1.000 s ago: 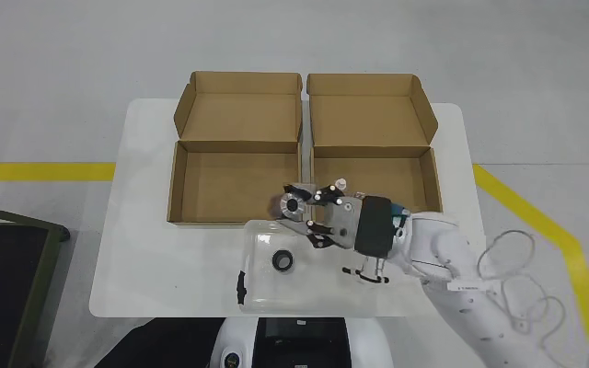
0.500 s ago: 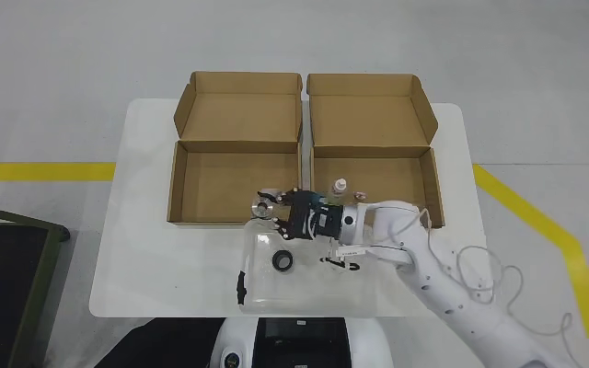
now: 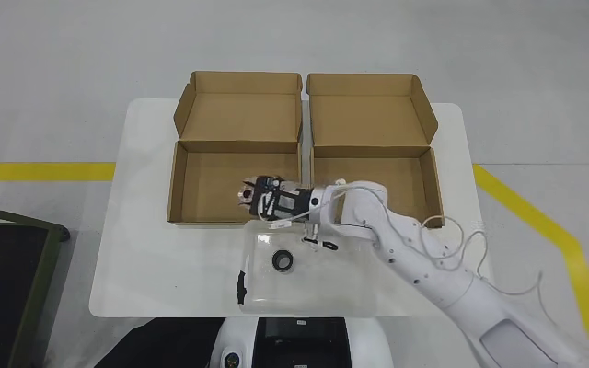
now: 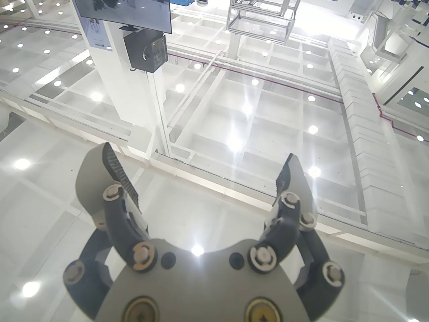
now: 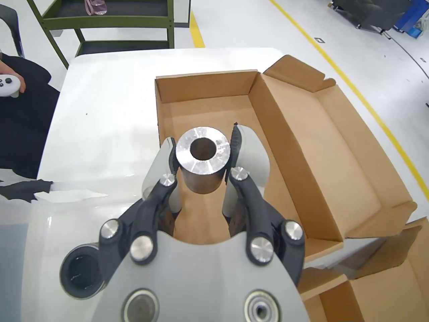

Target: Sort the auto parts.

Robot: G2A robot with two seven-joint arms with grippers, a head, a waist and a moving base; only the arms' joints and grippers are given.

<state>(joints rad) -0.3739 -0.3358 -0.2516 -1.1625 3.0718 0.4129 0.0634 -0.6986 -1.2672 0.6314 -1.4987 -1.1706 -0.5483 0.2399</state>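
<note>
Right gripper (image 5: 202, 155) is clamped tight on the shiny silver metal sleeve (image 5: 201, 175), its fingers pinching the sides and the round bore facing the wrist camera. A second ago that load hung at the far rim of the clear plastic tray (image 3: 313, 287) by the white worktop's (image 3: 138, 239) near edge. Now it has swung across and sits over the near-right corner of the left brown cardboard box (image 3: 207, 189). The sleeve looks bound for that box, with only the release left. A black rubber ring (image 3: 282, 262) waits in the tray, likely next. The right brown cardboard box (image 3: 368, 179) sits alongside. Left gripper (image 4: 197, 169) is spread wide, holding nothing, aimed at the ceiling.
</note>
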